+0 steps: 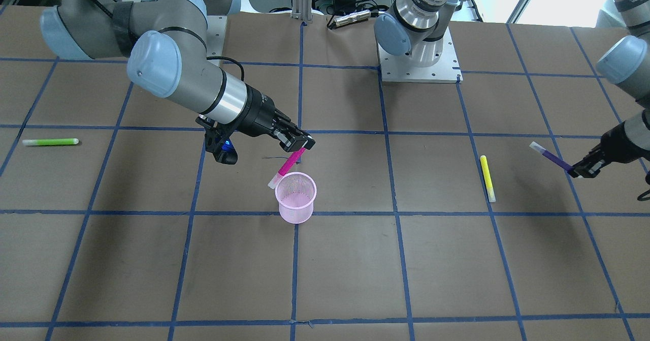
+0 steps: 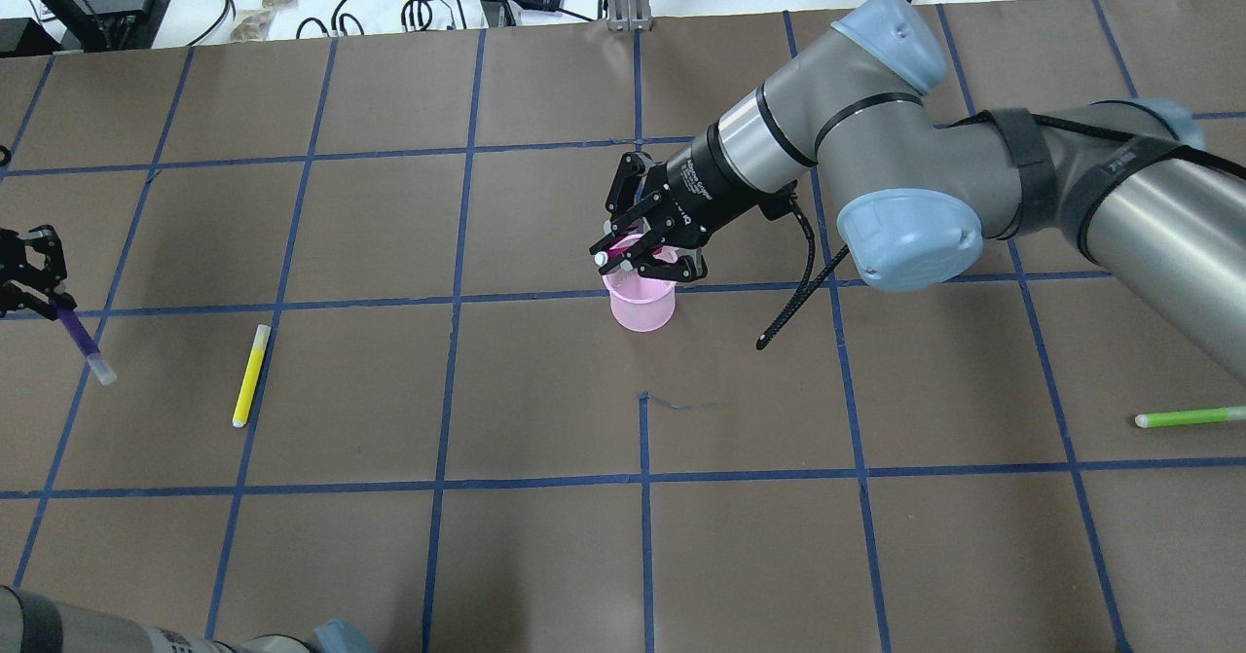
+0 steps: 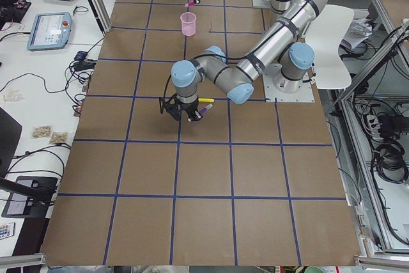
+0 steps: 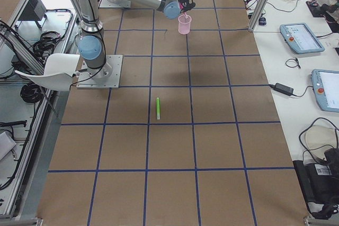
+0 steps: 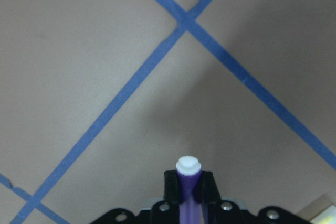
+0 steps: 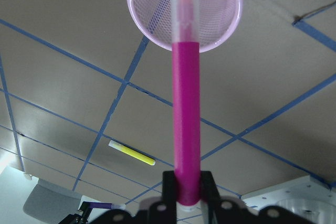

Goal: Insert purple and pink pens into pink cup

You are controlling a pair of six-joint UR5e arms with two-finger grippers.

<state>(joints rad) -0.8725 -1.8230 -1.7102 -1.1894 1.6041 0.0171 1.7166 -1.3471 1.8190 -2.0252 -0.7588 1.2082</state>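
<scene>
The pink mesh cup (image 1: 296, 197) stands upright mid-table, also in the overhead view (image 2: 641, 301) and the right wrist view (image 6: 185, 9). My right gripper (image 1: 299, 147) is shut on the pink pen (image 1: 287, 167), held tilted with its clear cap over the cup's rim (image 6: 185, 77). My left gripper (image 1: 579, 171) is shut on the purple pen (image 1: 551, 157) and holds it above the table at the far side, away from the cup. The purple pen's white cap points out from the fingers in the left wrist view (image 5: 188, 182).
A yellow pen (image 1: 488, 178) lies on the table between the cup and my left gripper. A green pen (image 1: 50, 142) lies far out on my right side. Blue tape lines grid the brown table. The arm base plate (image 1: 419, 64) sits at the back.
</scene>
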